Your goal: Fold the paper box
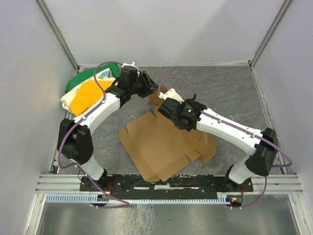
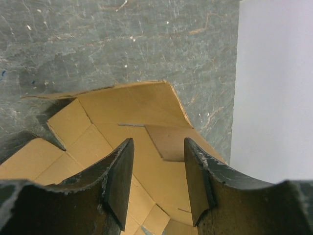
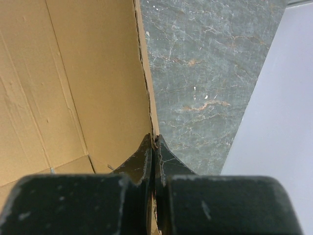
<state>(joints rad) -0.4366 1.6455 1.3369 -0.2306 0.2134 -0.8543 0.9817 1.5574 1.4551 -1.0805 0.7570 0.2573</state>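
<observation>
Right wrist view — paper box (image 3: 73, 88) edge pinched between right fingers (image 3: 140, 165).

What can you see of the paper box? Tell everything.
The paper box is plain brown cardboard, a die-cut sheet with creases and flaps, lying mostly unfolded on the grey table. The right gripper pinches one raised edge, jaws shut; the left gripper hovers over a far flap, jaws open.
</observation>
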